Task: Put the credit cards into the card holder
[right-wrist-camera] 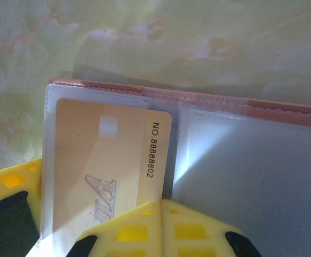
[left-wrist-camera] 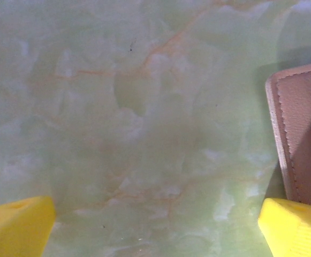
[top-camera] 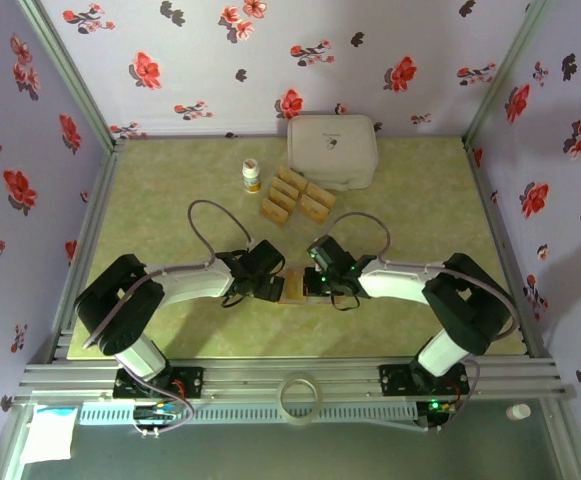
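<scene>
left jaws: left gripper (left-wrist-camera: pixel 155 227) wide open, empty, just beside card holder (left-wrist-camera: pixel 300 155).
right jaws: right gripper (right-wrist-camera: pixel 163 222) closed tight at near edge of one credit card (right-wrist-camera: pixel 104 160); grip unclear.
progress: that card sits in holder; other cards (top-camera: pixel 283 196) loose near white box (top-camera: pixel 332 150).
materials: thin glossy gold cards; stitched pinkish-tan holder, clear sleeves (right-wrist-camera: pixel 246 171).

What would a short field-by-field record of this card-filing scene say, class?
card holder: open, on the table
filed card: one, gold, inside a clear pocket
loose cards: clustered near the white box
left end effector: open, beside the holder
right end effector: shut, at the filed card's edge
</scene>
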Robot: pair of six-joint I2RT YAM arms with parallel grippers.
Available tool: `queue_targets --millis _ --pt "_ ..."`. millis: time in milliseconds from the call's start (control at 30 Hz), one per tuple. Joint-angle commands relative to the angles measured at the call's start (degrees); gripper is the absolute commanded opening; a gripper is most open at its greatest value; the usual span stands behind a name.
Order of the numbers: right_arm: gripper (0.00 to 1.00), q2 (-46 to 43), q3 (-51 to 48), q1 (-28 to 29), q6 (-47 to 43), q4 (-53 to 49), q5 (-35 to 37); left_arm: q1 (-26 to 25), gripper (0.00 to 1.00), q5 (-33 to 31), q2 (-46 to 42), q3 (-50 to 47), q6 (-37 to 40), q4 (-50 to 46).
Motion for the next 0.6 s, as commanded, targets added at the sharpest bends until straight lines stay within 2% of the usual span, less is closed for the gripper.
queue_targets --millis 0,333,567 --pt "0.00 1.82 1.64 0.83 0.76 0.16 -0.75 -0.68 1.00 -0.16 2.53 -1.35 -1.25 1.21" --pt "0.00 0.94 3.49 1.36 0.16 -1.51 -0.46 -0.85 1.00 -0.08 2.24 -1.49 -1.35 1.22" --pt "0.00 -3.73 4.30 1.11 -1.20 -5.74 2.07 -0.03 1.00 -3.75 -0.96 -2.10 -2.34 -1.44"
